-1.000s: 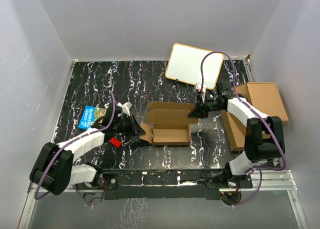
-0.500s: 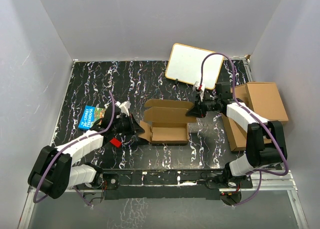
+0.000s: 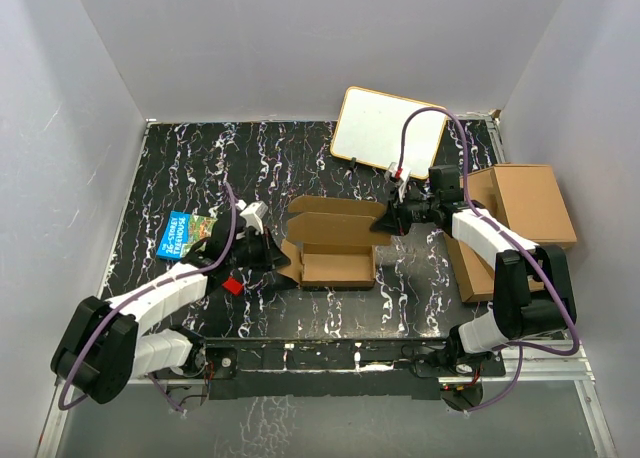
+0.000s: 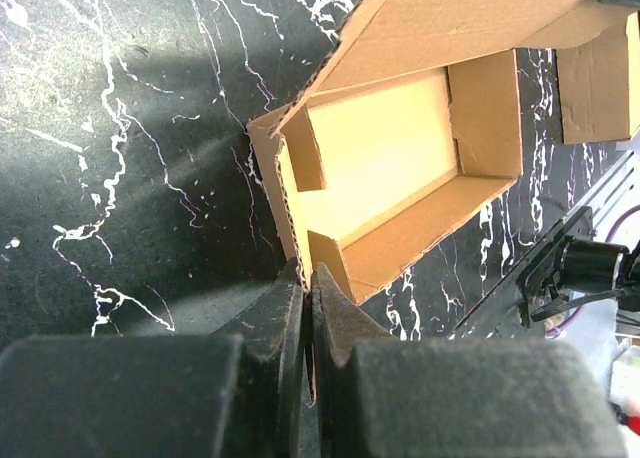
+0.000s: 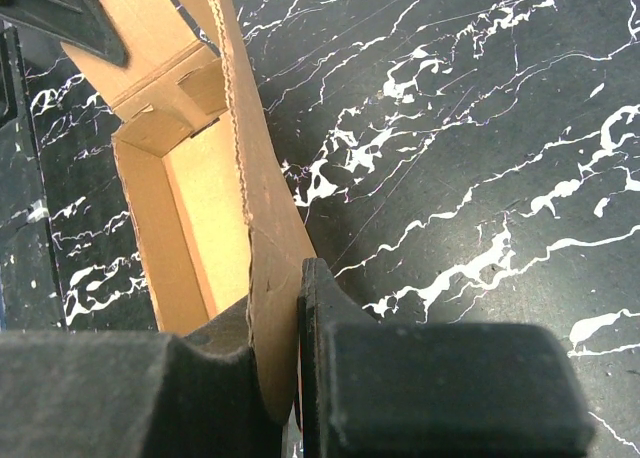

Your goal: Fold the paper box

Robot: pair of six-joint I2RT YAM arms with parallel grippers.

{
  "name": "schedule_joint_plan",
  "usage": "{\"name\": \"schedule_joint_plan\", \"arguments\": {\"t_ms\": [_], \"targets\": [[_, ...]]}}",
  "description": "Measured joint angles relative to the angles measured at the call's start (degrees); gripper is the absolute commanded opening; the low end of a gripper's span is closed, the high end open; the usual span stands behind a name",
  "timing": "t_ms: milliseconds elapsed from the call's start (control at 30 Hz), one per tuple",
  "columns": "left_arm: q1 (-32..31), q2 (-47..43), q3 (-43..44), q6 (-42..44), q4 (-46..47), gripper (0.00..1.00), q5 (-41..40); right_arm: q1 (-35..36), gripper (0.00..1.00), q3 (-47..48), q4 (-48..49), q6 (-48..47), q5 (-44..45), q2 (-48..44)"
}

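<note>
The paper box lies mid-table as a shallow brown cardboard tray with its long rear flap standing up behind it. My left gripper is shut on the flap at the tray's left end; in the left wrist view the cardboard edge runs between the fingertips, with the open tray beyond. My right gripper is shut on the right end of the rear flap; in the right wrist view the flap is pinched at the gripper, and the tray's inside shows to the left.
A white board leans at the back. A pile of larger cardboard boxes sits at the right edge, beside my right arm. A blue picture book and a small red piece lie near my left arm.
Both grippers keep their hold. The box has shifted slightly to the left and away from the arm bases, with the right gripper carrying the rear flap's end the same way.
</note>
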Motion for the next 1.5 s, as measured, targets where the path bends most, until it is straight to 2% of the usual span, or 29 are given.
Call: {"name": "schedule_joint_plan", "arguments": {"t_ms": [233, 400, 1000, 1200, 1500], "targets": [[-1.44, 0.61, 2.91, 1.4, -3.3, 0.02, -1.46, 0.48, 0.08, -0.02, 0.37, 0.7, 0.31, 0.0], [-1.95, 3.23, 6.08, 1.77, -5.64, 0.1, -1.57, 0.52, 0.08, -0.02, 0.33, 0.63, 0.13, 0.0], [-2.14, 6.12, 8.2, 0.09, -6.05, 0.61, 0.87, 0.76, 0.08, -0.02, 0.07, -0.09, 0.09, 0.0], [-1.44, 5.81, 6.69, -2.16, -2.82, 0.64, 2.67, 0.76, 0.08, -0.02, -0.04, -0.39, -0.22, 0.0], [1.31, 5.75, 0.33, -10.01, 7.65, 0.67, 8.72, 0.74, 0.08, -0.02, -0.37, -0.98, -0.33, 0.0]]}}
